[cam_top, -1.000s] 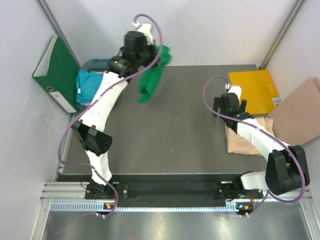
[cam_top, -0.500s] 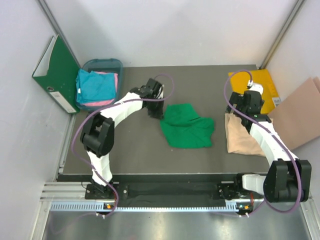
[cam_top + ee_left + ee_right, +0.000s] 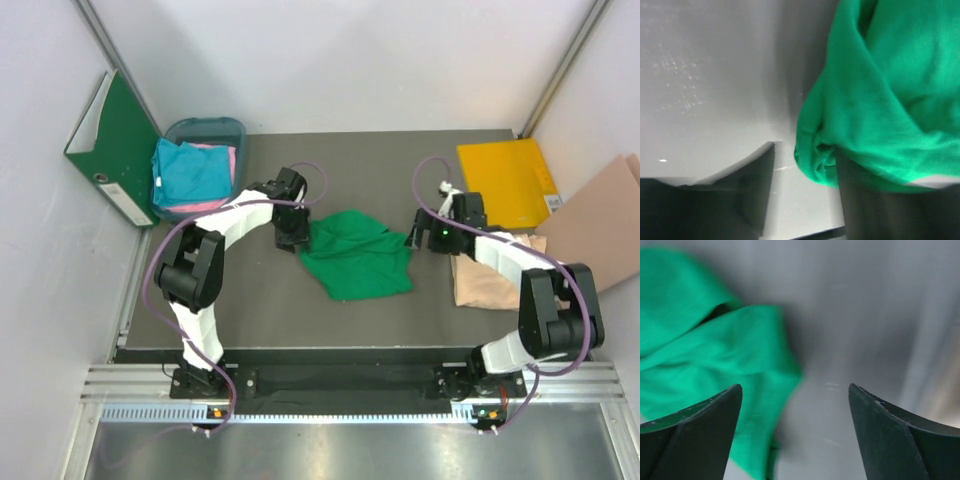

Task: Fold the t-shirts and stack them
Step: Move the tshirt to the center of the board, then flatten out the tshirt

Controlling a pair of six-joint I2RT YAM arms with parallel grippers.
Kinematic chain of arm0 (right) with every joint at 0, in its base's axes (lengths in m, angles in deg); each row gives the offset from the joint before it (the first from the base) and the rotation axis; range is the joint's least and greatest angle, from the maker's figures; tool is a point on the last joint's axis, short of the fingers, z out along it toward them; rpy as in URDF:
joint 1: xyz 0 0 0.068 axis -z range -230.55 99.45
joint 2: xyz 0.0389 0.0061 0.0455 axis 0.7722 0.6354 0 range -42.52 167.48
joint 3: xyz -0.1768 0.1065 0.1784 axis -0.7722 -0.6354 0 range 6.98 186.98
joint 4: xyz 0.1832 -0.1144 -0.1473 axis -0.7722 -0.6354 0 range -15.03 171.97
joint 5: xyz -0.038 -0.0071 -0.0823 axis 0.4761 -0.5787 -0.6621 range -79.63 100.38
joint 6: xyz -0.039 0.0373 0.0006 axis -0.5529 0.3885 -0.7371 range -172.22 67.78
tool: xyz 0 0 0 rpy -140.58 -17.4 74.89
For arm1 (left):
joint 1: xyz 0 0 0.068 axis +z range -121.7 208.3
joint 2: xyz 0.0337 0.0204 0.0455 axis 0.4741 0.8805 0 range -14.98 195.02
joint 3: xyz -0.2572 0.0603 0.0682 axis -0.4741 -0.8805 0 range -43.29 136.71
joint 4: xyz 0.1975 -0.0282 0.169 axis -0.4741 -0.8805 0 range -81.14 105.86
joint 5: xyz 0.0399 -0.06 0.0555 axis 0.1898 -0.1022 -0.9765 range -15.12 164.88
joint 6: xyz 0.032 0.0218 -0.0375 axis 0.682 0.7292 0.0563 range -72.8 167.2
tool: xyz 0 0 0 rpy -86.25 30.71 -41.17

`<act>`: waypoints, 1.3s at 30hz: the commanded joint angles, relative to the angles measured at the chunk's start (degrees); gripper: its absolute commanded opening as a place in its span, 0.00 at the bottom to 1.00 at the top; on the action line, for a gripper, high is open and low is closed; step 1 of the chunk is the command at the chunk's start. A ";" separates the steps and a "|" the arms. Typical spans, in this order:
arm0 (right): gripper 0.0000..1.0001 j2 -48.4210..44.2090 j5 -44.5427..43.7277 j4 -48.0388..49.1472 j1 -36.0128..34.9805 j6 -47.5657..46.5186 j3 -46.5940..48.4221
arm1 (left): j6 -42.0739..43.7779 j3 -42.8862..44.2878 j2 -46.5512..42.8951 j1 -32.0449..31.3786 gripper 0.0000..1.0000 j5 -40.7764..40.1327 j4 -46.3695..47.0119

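Jaws of left gripper (image 3: 293,232) sit at the left hem of the crumpled green t-shirt (image 3: 358,262), mid tabletop (image 3: 400,160); right gripper (image 3: 418,238) is just off its right side. Beige t-shirt (image 3: 487,282) lies by the right edge, teal t-shirt (image 3: 190,172) over pink t-shirt (image 3: 224,156) in bin (image 3: 205,125), far-left corner. Left wrist: jaws parted, released, hem draped on one side, bare tabletop showing between. Right wrist: jaws wide, gripping nothing.

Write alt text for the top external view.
A crumpled green t-shirt lies mid-table between the left gripper and right gripper, one at each side. A beige t-shirt lies at right; a teal t-shirt sits in a bin back left.
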 commanded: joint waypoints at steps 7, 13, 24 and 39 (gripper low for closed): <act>0.64 11.53 8.99 -1.11 -8.76 2.32 6.11 | -0.50 4.43 1.62 0.49 0.80 -0.28 -1.13; 0.63 16.99 0.21 -4.28 -11.75 1.79 9.44 | -0.33 5.22 1.70 0.49 0.80 -1.07 -1.83; 0.00 12.98 -4.81 -7.42 -14.57 -0.31 13.58 | 0.20 6.98 1.79 0.49 0.79 -3.27 -4.03; 0.00 0.21 -24.49 -24.49 -18.71 -5.68 46.34 | -0.15 11.55 -1.28 6.20 0.78 -11.80 -6.32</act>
